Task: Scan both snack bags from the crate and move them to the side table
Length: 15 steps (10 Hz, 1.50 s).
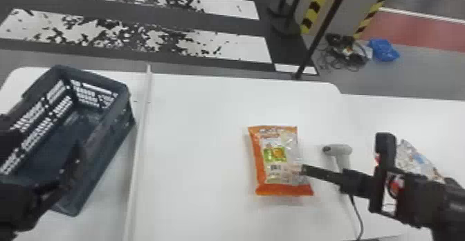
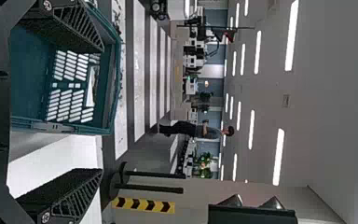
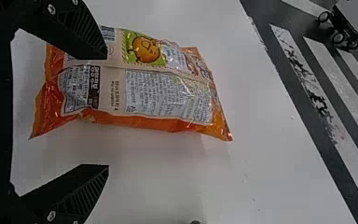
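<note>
In the head view an orange snack bag [image 1: 276, 157] lies on the white table, and my right gripper [image 1: 304, 170] is at its right edge. From the right wrist view, the right gripper [image 3: 107, 112] is open, one finger over the orange bag [image 3: 168, 93] and the other beside it. A second, silvery snack bag [image 1: 417, 159] lies at the right, partly behind the right arm. The grey scanner [image 1: 340, 150] stands between the bags. My left gripper [image 1: 74, 164] is over the dark crate [image 1: 114, 126]; in the left wrist view the left gripper [image 2: 102, 109] is open near the crate [image 2: 112, 88].
A raised white strip [image 1: 140, 146] runs along the table between crate and orange bag. A side table [image 1: 415, 115] adjoins at the right. The scanner's cable [image 1: 358, 216] trails toward the front. A dark pole [image 1: 321, 32] rises behind the table.
</note>
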{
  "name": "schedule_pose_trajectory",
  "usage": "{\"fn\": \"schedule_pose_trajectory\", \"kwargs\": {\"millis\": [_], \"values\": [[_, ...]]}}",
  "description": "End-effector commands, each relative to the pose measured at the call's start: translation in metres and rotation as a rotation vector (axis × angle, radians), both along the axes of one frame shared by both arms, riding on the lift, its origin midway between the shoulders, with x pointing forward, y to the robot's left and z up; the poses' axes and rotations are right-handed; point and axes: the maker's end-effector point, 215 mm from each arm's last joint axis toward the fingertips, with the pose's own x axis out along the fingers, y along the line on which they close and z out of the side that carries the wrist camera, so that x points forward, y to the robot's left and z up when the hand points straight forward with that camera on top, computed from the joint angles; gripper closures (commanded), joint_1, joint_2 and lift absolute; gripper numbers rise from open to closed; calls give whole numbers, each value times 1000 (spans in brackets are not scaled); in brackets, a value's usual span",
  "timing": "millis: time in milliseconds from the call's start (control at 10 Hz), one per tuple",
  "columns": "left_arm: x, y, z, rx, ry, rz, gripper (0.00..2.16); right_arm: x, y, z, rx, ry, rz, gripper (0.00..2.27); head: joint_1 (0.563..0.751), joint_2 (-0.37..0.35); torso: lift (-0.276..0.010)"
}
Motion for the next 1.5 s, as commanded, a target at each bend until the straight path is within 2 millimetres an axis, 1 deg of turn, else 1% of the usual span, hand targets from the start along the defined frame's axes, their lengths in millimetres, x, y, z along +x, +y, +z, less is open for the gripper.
{"fn": "schedule_pose_trajectory", "kwargs": {"millis": [0, 100, 400, 500, 600, 700, 800, 1000, 1200, 1300, 1400], "values": [[0, 0, 0, 1, 0, 0, 87, 5, 8, -13, -8, 14, 28, 100, 695, -201, -75], [0, 0, -1, 1, 2, 0, 87, 6, 12, -20, -12, 30, 58, 97, 695, -188, -75], [-1, 0, -1, 3, 3, -2, 87, 3, 19, -31, -28, 56, 105, 147, 695, -170, -75], [-1, 0, -1, 3, 3, -2, 87, 2, 20, -35, -23, 66, 122, 417, 695, -166, -75], [-1, 0, -1, 4, 3, -3, 87, 2, 23, -37, -27, 64, 146, 1285, 695, -163, -75], [-1, 0, -1, 4, 3, -3, 87, -1, 19, -42, -44, 82, 136, 2256, 695, -161, -75], [-1, 0, -1, 4, 2, -3, 87, -1, 18, -42, -53, 85, 137, 2256, 695, -162, -75], [-1, 0, 0, 4, 2, -4, 87, -4, 17, -31, -20, 73, 122, 2256, 695, -167, -75], [-1, 0, 0, 3, 2, -3, 87, 0, 4, 1, 29, 25, 62, 2256, 695, -170, -75], [-2, 0, -1, 3, 3, -3, 87, 1, -7, 17, 68, 12, 15, 2256, 695, -179, -75], [-2, 0, 0, 3, 2, -3, 87, 7, -22, 36, 81, -30, -28, 2256, 695, -194, -75]]}}
